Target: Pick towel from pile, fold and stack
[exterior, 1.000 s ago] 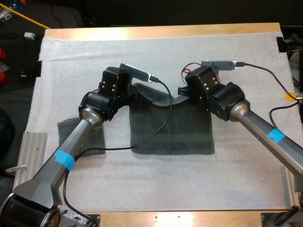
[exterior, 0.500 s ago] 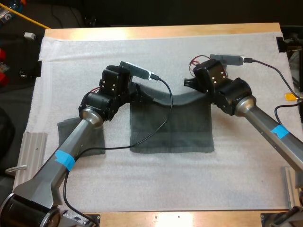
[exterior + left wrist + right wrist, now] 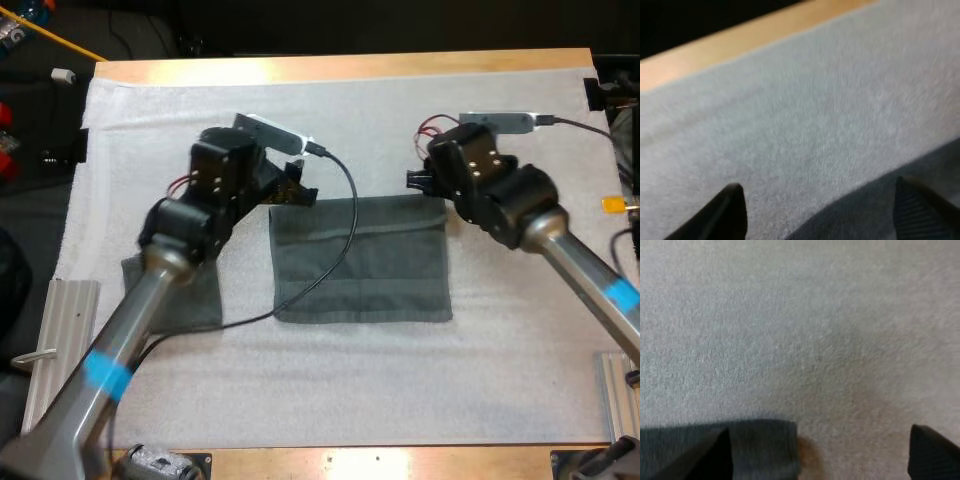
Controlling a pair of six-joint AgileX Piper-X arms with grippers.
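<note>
The left arm [image 3: 140, 300] rises from the table's [image 3: 400, 64] near left corner and slants toward the far edge, with the wrist bent so the left gripper [image 3: 296, 190] points right, toward mid-table. Its fingers [image 3: 732, 212] stand wide apart, holding nothing. The right arm [image 3: 570, 258] comes in from the right edge, and the right gripper [image 3: 416, 181] points left, facing the other, with its fingers [image 3: 935, 455] likewise spread and empty
</note>
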